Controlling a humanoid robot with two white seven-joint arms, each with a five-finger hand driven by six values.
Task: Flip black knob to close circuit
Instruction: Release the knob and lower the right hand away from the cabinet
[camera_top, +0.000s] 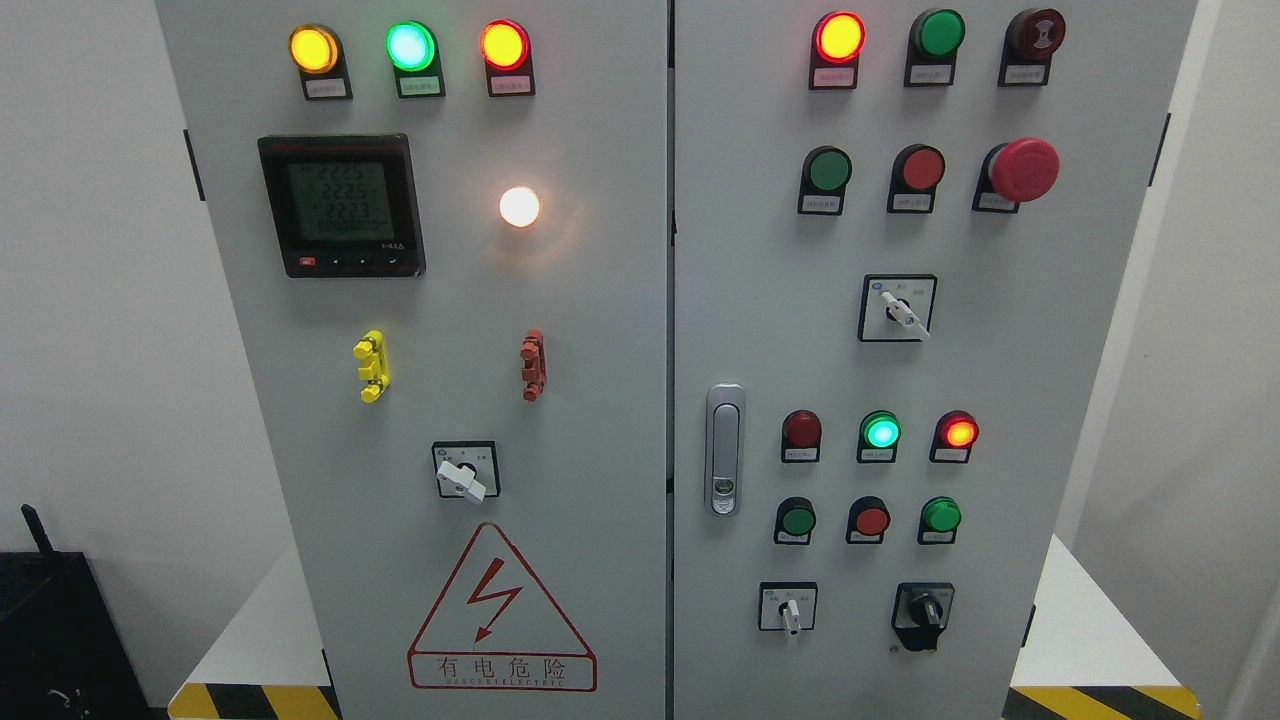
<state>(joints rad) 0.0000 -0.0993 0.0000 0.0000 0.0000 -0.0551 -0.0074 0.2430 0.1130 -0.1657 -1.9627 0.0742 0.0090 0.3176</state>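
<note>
Cabinet (600, 400) cut off top, bottom; button labels (326, 88) too small.

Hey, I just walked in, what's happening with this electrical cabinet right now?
Nothing is being handled yet. The head view shows only the grey control cabinet, and neither robot hand is in view. The black knob at the lower right of the right door is untouched, its handle pointing roughly straight down. Several indicator lamps are lit, including the green lamp above it, and the digital meter on the left door shows readings.

Neither arm nor either hand of the robot shows in the head view.
</note>
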